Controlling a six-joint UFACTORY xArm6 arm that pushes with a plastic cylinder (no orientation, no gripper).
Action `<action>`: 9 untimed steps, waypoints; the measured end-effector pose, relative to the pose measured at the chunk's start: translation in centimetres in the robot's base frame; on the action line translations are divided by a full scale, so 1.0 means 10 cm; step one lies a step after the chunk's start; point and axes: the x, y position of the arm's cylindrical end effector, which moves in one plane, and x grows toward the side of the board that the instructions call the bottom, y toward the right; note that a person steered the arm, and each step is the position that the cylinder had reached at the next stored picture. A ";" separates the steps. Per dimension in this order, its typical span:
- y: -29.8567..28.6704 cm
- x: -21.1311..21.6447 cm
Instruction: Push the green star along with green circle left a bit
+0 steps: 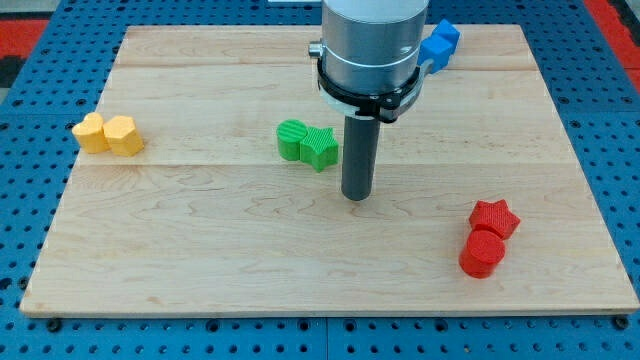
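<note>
A green star (320, 148) and a green circle (293, 139) sit touching each other near the middle of the wooden board (200, 250), the circle on the star's left. My tip (357, 197) rests on the board just right of the star and a little below it, close to it but apart.
Two yellow blocks (108, 133) sit together at the view's left. A red star (494, 217) and a red cylinder (482, 253) sit at the lower right. Blue blocks (440, 44) lie at the top, partly hidden behind the arm.
</note>
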 end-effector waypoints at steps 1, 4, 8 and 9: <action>0.00 0.00; 0.41 -0.54; 0.95 -0.01; 0.57 0.09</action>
